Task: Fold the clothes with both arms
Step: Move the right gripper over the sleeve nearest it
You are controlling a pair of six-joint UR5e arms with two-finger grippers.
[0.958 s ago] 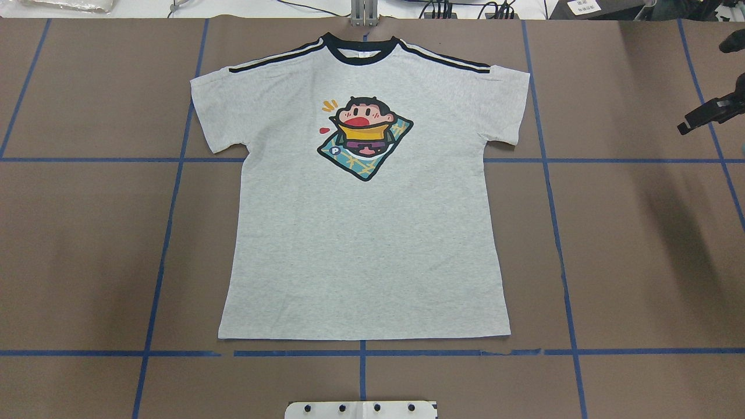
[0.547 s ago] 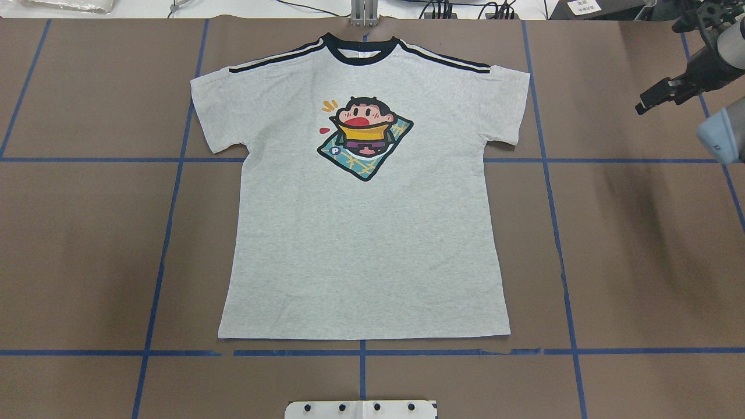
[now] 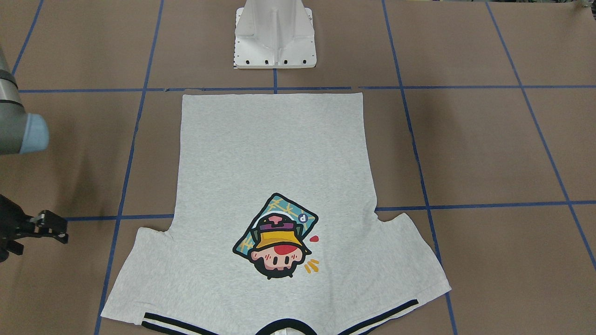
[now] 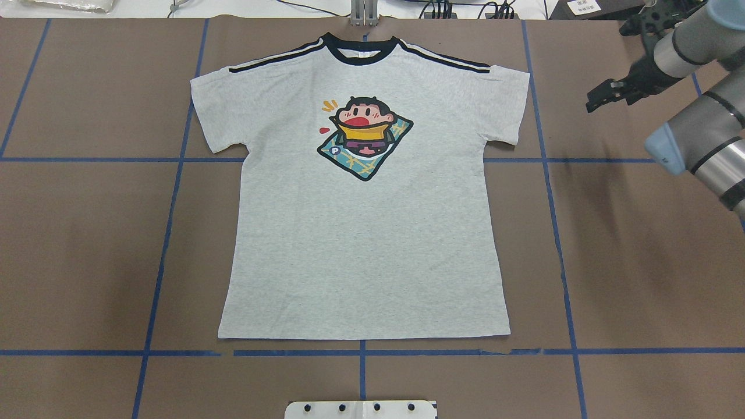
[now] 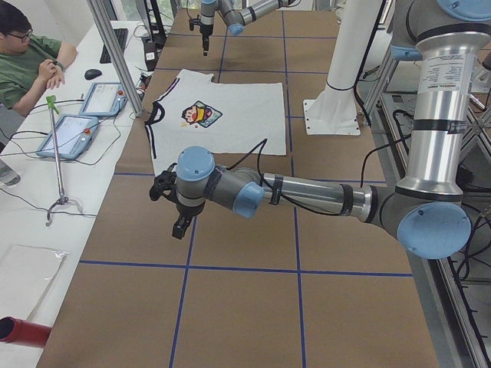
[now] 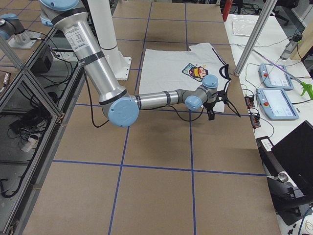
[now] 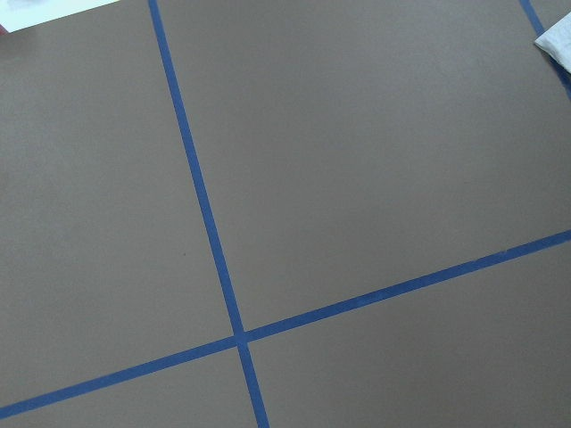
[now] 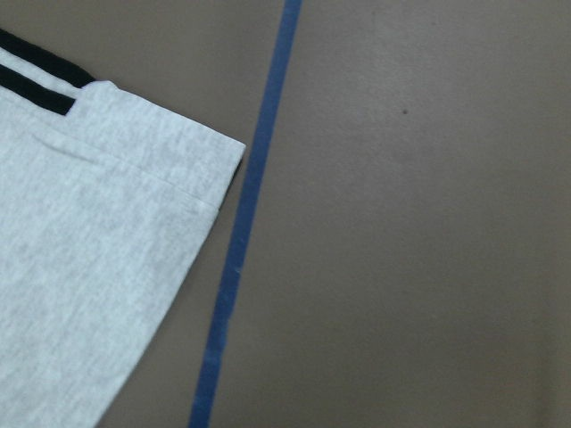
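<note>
The grey T-shirt (image 4: 361,244) lies flat and print side up in the middle of the table, collar at the far side; it also shows in the front-facing view (image 3: 274,153). My right gripper (image 4: 599,99) hangs above bare table to the right of the shirt's sleeve (image 4: 506,105), apart from it; its fingers are open and hold nothing. The right wrist view shows that sleeve's corner (image 8: 80,267). My left gripper (image 5: 180,226) shows only in the exterior left view, above bare table off the shirt's other side. I cannot tell whether it is open.
The white pedestal (image 3: 274,37) stands at the table's near edge behind the shirt's hem. Blue tape lines (image 4: 553,192) grid the brown table. An operator (image 5: 31,54) and tablets (image 5: 73,130) are at a side desk beyond the far edge.
My right arm has come in from the right edge of the overhead view, and its gripper has moved left toward the shirt's sleeve. The shirt has not moved.
</note>
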